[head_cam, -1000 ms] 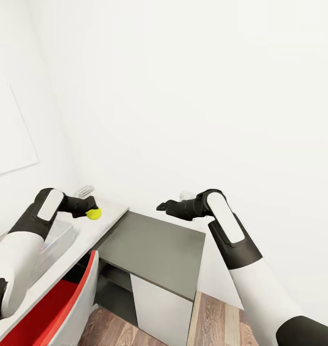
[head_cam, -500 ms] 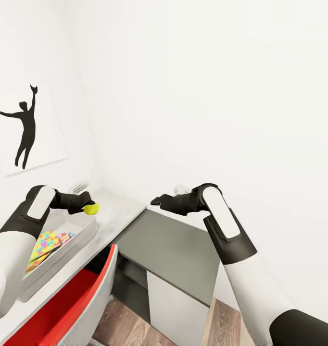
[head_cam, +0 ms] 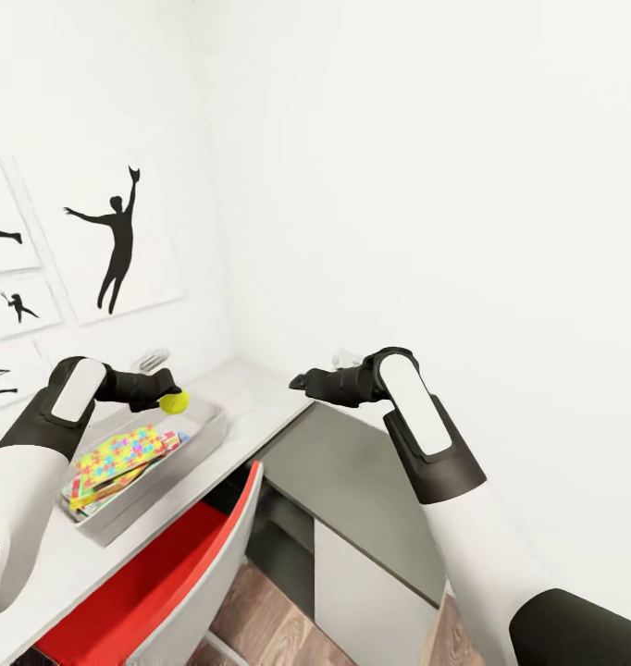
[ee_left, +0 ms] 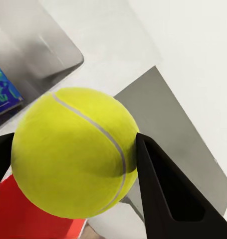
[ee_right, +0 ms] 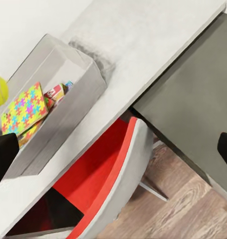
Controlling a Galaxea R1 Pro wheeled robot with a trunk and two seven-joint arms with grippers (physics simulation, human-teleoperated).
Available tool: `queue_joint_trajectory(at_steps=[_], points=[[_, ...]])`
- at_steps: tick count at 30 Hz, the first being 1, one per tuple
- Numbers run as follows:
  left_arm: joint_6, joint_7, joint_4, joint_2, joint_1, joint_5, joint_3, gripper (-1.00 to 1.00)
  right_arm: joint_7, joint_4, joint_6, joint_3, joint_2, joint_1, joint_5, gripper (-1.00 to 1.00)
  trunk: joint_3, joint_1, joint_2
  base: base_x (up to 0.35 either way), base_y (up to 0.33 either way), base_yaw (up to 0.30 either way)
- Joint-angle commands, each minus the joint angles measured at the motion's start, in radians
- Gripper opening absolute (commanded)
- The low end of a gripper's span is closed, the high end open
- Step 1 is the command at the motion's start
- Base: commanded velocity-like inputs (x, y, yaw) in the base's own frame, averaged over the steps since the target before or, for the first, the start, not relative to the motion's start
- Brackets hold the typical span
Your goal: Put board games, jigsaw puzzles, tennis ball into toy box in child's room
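Tennis ball gripped, not yet above the toy box.

The left end effector [head_cam: 167, 399] is closed on one tennis ball [head_cam: 175, 401], its fingers [ee_left: 163, 189] pressing both sides, held in the air, not yet over the toy box [head_cam: 197, 442] on the tabletop [head_cam: 251, 393]. Inside lies a jigsaw puzzle [head_cam: 121, 450] on top of other printed boxes, whose number I cannot count. The right end effector [head_cam: 300, 380] hangs empty over the darker section, jaws apart. Judged from this, the ball looks like the last toy; releasing it remains.
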Motion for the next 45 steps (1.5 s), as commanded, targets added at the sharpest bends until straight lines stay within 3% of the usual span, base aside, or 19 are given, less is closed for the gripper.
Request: queue_joint_trajectory(at_steps=[1, 9, 13, 17, 21, 25, 26, 29, 32, 36, 37, 39, 45], points=[[0.004, 0.008, -0.002, 0.000, -0.001, 0.007, 0.000, -1.00, -0.010, -0.001, 0.003, 0.000, 0.000, -0.001, -0.008, 1.00, -0.002, 0.001, -0.002, 0.000, 0.000, 0.282], [0.004, 0.020, -0.028, 0.000, -0.001, -0.007, -0.004, -1.00, -0.010, 0.000, 0.002, 0.002, 0.000, -0.001, -0.004, 1.00, -0.002, 0.001, -0.002, 0.000, 0.000, 0.282], [0.002, 0.022, -0.029, 0.002, -0.001, -0.066, -0.002, -1.00, -0.010, 0.000, 0.000, 0.002, 0.000, -0.001, -0.003, 1.00, -0.003, 0.001, -0.002, 0.000, 0.000, 0.282], [-0.005, 0.023, -0.029, 0.000, 0.000, -0.159, -0.005, -1.00, -0.010, 0.000, -0.002, 0.003, 0.000, -0.001, -0.002, 1.00, -0.004, 0.001, -0.002, 0.000, 0.000, 0.282], [-0.006, 0.030, -0.028, -0.004, 0.000, -0.182, -0.006, -1.00, -0.012, -0.001, -0.002, 0.004, 0.000, -0.002, 0.004, 1.00, -0.005, 0.001, -0.002, 0.000, 0.000, 0.282], [-0.008, 0.081, -0.026, -0.007, 0.004, -0.189, -0.022, -1.00, -0.012, -0.002, 0.000, 0.004, 0.000, -0.003, 0.094, 1.00, -0.006, 0.001, -0.002, 0.000, 0.000, 0.282], [-0.009, 0.107, -0.025, -0.008, 0.004, -0.189, -0.035, -1.00, -0.012, -0.002, 0.000, 0.004, 0.000, -0.003, 0.137, 1.00, -0.007, 0.001, -0.002, 0.000, 0.000, 0.282], [-0.026, 0.134, -0.024, -0.019, 0.006, -0.188, -0.054, -1.00, -0.013, -0.002, -0.001, 0.004, 0.000, -0.003, 0.194, 1.00, -0.008, 0.001, -0.002, 0.000, 0.000, 0.238], [-0.035, 0.142, -0.024, -0.039, 0.007, -0.188, -0.061, -1.00, -0.013, -0.001, -0.004, 0.004, 0.000, -0.006, 0.215, 1.00, -0.008, 0.001, -0.002, 0.000, 0.000, 0.077], [-0.038, 0.142, -0.024, -0.047, 0.007, -0.187, -0.064, -1.00, -0.013, -0.001, -0.009, 0.004, 0.000, -0.010, 0.232, 1.00, -0.008, 0.001, -0.002, 0.000, 0.000, 0.022], [-0.040, 0.143, -0.024, -0.049, 0.009, -0.187, -0.065, -1.00, -0.013, 0.000, -0.010, 0.005, 0.000, -0.012, 0.278, 1.00, -0.008, 0.001, -0.002, 0.072, -0.025, 0.003], [-0.040, 0.143, -0.024, -0.050, 0.010, -0.187, -0.065, -1.00, -0.012, 0.003, -0.010, 0.004, 0.000, -0.012, 0.301, 1.00, -0.008, 0.001, -0.002, 0.112, -0.073, 0.002], [-0.040, 0.142, -0.022, -0.048, 0.011, -0.190, -0.065, -1.00, -0.012, 0.004, -0.012, 0.004, 0.000, -0.012, 0.317, 1.00, -0.008, 0.001, -0.002, 0.055, -0.037, 0.000]])
